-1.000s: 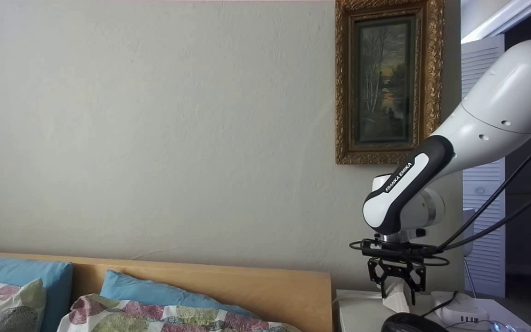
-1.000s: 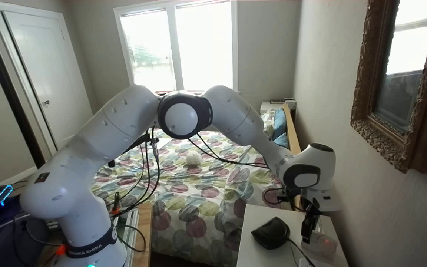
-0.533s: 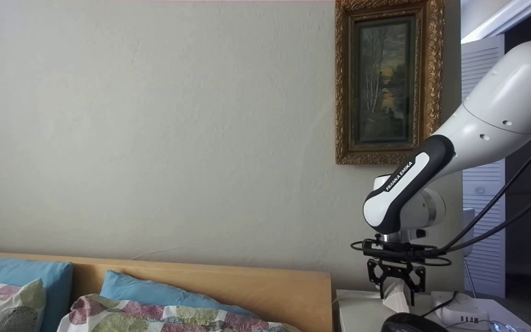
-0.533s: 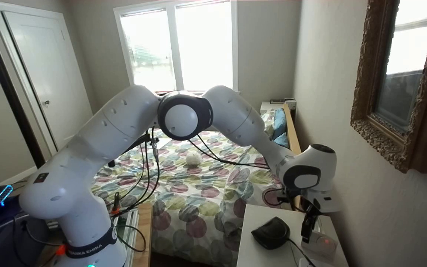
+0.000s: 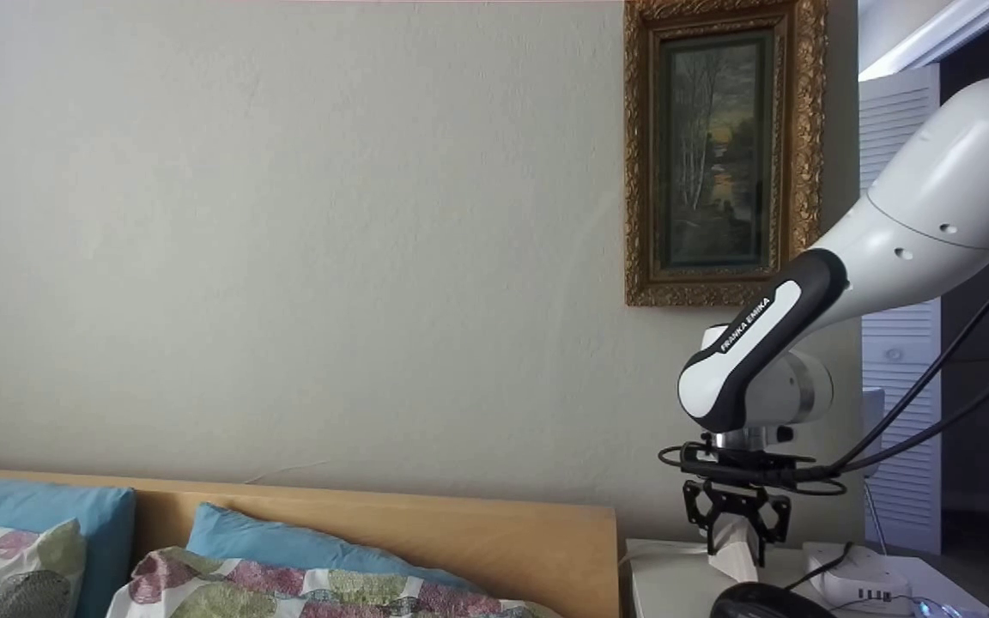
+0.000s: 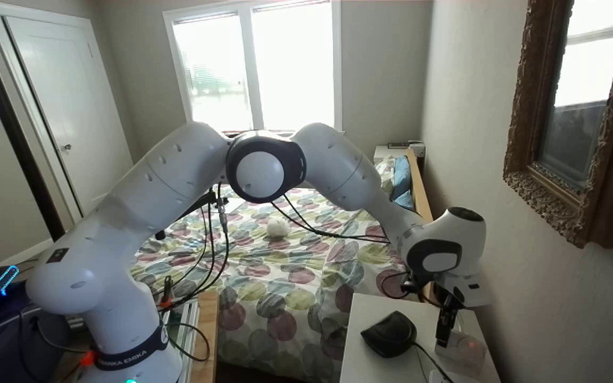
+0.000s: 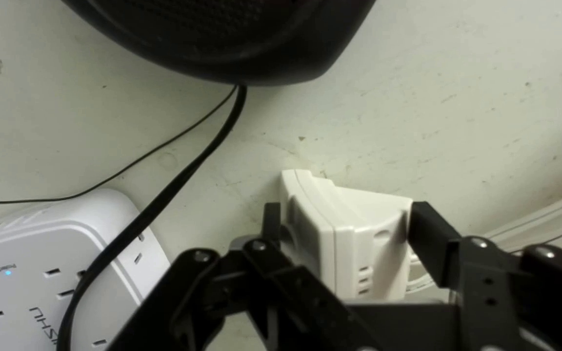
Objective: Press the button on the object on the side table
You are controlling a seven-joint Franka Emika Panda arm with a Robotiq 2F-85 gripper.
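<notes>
Wrist view, and it's a snug hold: the gripper (image 7: pixel 344 217) has the white device (image 7: pixel 354 229) pinched between 2 black fingers (image 7: pixel 432 239), 3 small slots (image 7: pixel 364 280) showing on the device's side! Beneath spreads the whitish table (image 7: pixel 437 117), a black object (image 7: pixel 242 53) up top and a white power block (image 7: pixel 47 258) over at the left, blue light (image 7: pixel 8 273) glowing, black cable (image 7: pixel 164 197) running over it. In an exterior view, a red glow (image 6: pixel 470 346) shows on the device, near the wall (image 6: pixel 551 298). Does its base meet the table? Hard to say from these angles. And the table stands beside the end of the wooden headboard (image 5: pixel 494 541).
</notes>
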